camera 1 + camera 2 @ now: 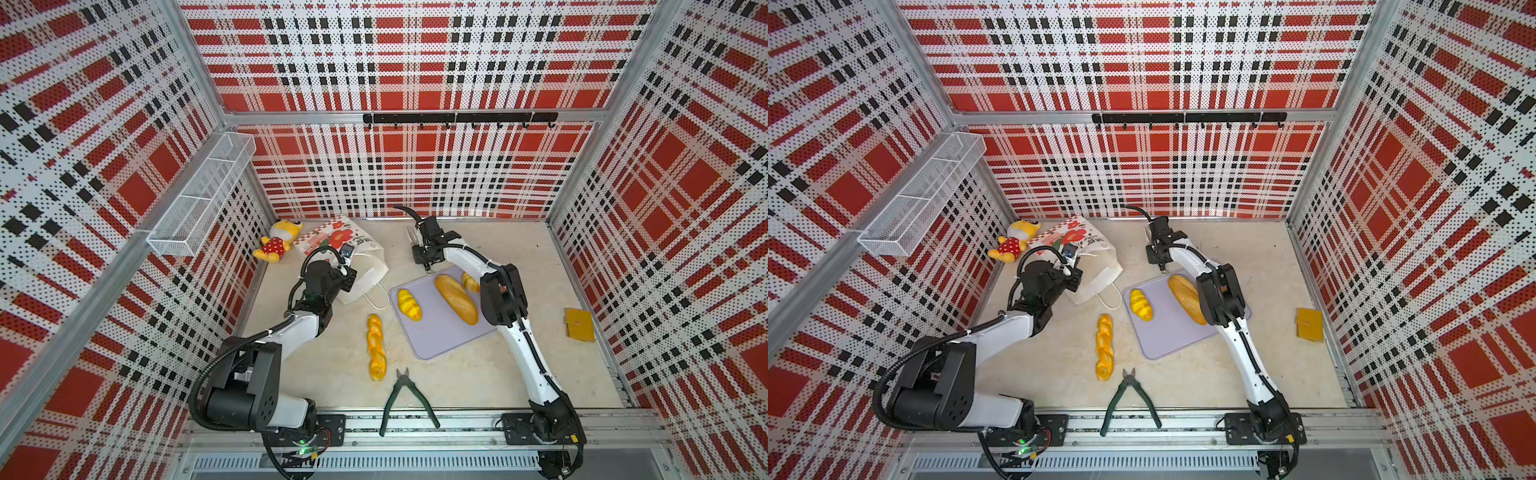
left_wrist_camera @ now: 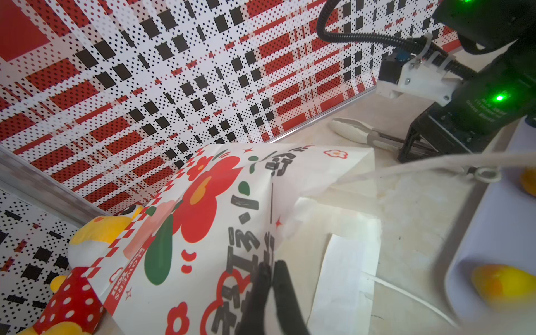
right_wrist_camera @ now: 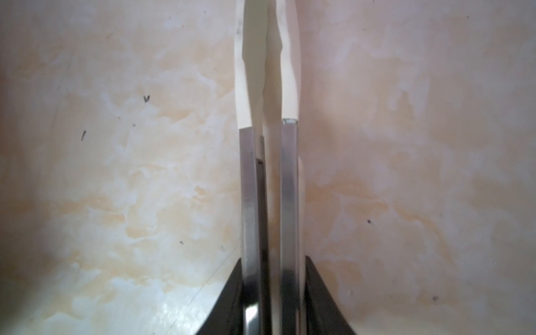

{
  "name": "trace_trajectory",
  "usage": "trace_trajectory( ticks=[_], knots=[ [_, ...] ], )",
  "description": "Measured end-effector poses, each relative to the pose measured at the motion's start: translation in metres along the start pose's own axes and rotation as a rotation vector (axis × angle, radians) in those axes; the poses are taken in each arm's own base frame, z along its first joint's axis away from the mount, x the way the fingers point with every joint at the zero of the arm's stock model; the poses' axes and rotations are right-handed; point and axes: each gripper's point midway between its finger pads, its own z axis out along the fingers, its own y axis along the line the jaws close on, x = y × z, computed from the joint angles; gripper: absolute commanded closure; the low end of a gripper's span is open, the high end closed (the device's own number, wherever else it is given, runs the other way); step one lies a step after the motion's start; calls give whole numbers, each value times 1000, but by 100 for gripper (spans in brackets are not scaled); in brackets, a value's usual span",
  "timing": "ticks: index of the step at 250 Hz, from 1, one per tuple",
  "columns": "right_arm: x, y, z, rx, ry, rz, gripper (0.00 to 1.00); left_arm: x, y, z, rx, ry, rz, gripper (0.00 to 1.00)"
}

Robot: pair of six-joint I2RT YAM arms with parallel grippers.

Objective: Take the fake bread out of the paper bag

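Beige marbled counter (image 1: 478, 374) sits inside red, white and black checked walls (image 1: 415, 62). The left gripper (image 2: 271, 278) is pinched on the bag (image 1: 353, 241) near the back, and the right gripper (image 3: 271, 290) squeezes tongs (image 3: 269, 72). A loaf (image 1: 456, 298) lies on the tray (image 1: 436, 345), a braid (image 1: 376, 347) beside it.

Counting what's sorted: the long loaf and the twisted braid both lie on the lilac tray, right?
Not quite. The long loaf lies on the lilac tray, but the twisted braid lies on the table beside it, as both top views show.
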Motion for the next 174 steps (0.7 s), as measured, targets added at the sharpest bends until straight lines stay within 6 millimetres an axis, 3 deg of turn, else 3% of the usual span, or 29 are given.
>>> trace_trajectory(
  ticks=[53, 133, 174],
  knots=[
    [21, -4, -34, 0, 42, -2, 76, 0, 0, 0, 0, 1, 0, 100],
    [-15, 6, -132, -113, -37, 55, 66, 0, 0, 0, -1, 1, 0, 100],
    [-4, 11, -150, -171, 22, 85, 65, 0, 1, 0, -3, 1, 0, 100]
  ],
)
